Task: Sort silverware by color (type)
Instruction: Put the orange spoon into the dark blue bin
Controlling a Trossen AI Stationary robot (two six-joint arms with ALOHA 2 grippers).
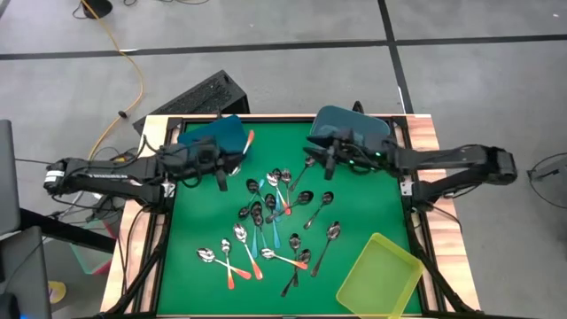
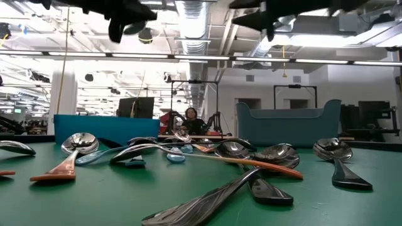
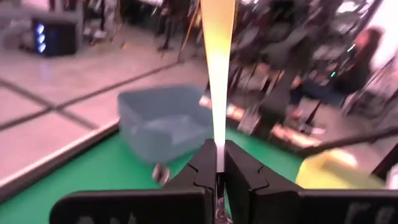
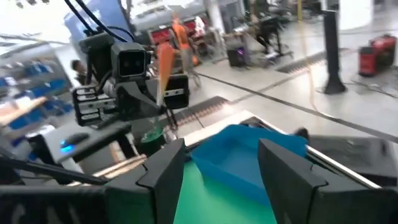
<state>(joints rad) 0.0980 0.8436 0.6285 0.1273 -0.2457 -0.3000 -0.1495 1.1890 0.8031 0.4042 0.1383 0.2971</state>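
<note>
An orange-handled spoon (image 1: 249,139) is being pinched between the tightly pressed fingers of the left gripper (image 1: 232,158), its handle sticking up past the fingertips; in the left wrist view the handle (image 3: 217,68) is rising straight out of the closed fingers (image 3: 205,168). The spoon is hanging just beside the blue bin (image 1: 213,137), at that bin's edge facing the mat's middle, clear of the green mat (image 1: 363,204). The rest of the silverware (image 1: 270,226) is lying scattered on the mat, well apart from the blue bin toward the mat's centre and near side: spoons with orange, light blue and dark handles, several overlapping. In the low view a few spoons (image 2: 251,154) are resting in front of the blue bin (image 2: 103,129). The right gripper (image 1: 330,159) is hovering with its fingers partly open and holding nothing, across the mat from the blue bin, just beside the teal bin (image 1: 350,128). A yellow-green bin (image 1: 379,276) is sitting at the mat corner farthest from the blue bin.
</note>
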